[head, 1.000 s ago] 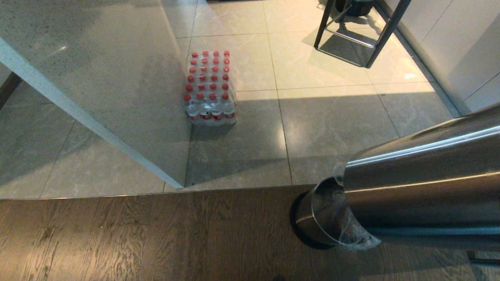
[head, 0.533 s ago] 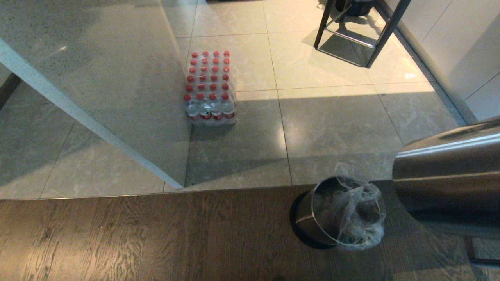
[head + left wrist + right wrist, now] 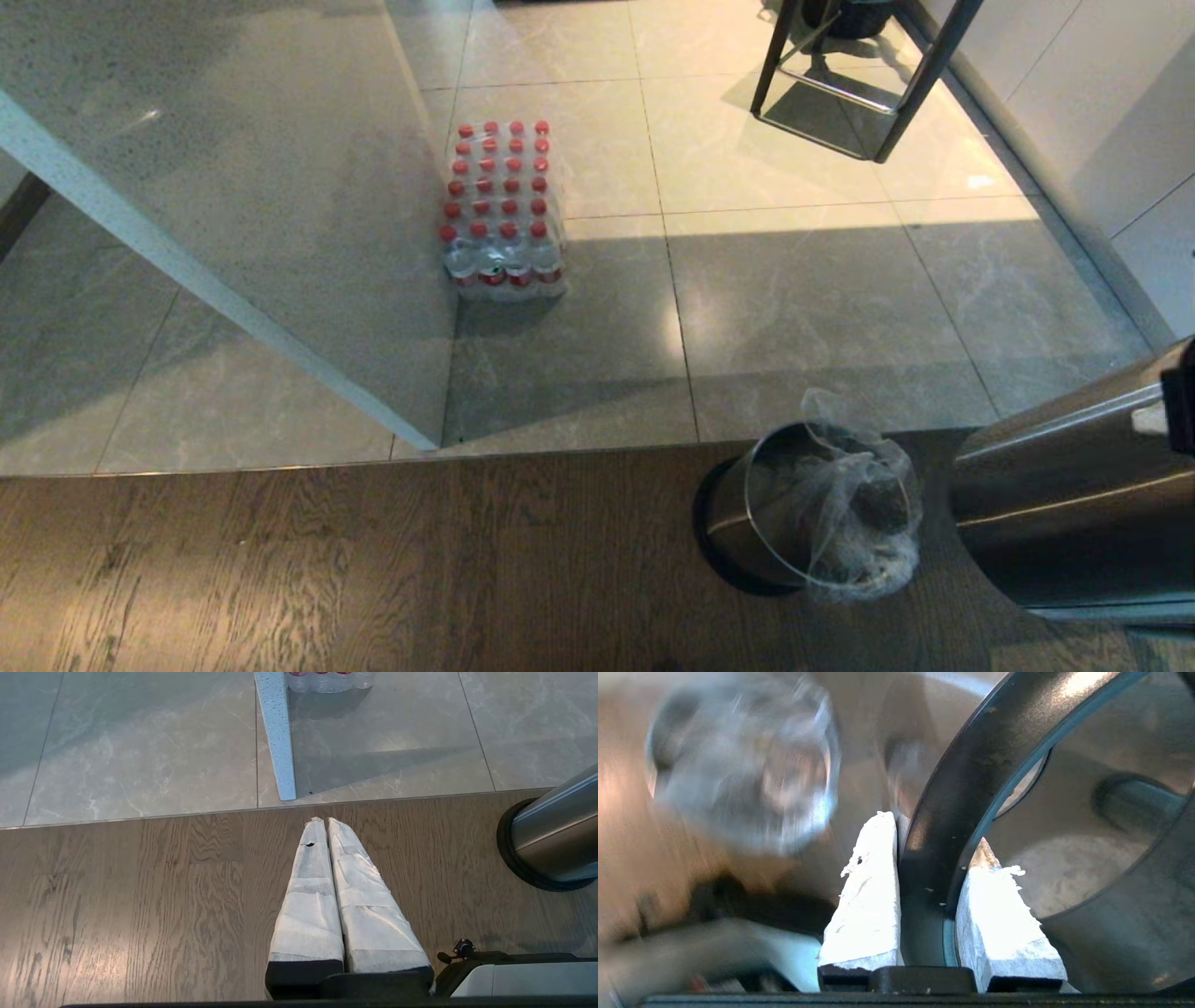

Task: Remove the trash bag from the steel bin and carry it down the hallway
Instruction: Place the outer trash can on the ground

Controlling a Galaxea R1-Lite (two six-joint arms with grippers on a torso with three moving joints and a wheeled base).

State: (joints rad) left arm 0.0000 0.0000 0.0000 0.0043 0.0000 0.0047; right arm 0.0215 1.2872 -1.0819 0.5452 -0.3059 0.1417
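The steel bin (image 3: 747, 518) stands on the wood floor at the lower right, on a black base. The clear crinkly trash bag (image 3: 854, 509) sits in its mouth and spills over the rim. In the right wrist view the bag (image 3: 747, 770) is a blurred clear lump. My right gripper (image 3: 931, 830) is shut on the black rim (image 3: 966, 788) of a large brushed-steel cylinder (image 3: 1064, 504), held up to the right of the bin. My left gripper (image 3: 320, 820) hangs shut and empty over the wood floor, left of the bin (image 3: 551, 844).
A shrink-wrapped pack of red-capped bottles (image 3: 504, 210) stands on the grey tiles beside a white speckled panel (image 3: 233, 187). Black stool legs (image 3: 840, 84) and white cabinets (image 3: 1102, 112) are at the far right. Wood floor (image 3: 373, 560) meets tile just behind the bin.
The held steel cylinder has swung to the right and off the bin, uncovering the bin's mouth and the bag. The bin, the bag and the left arm have stayed still.
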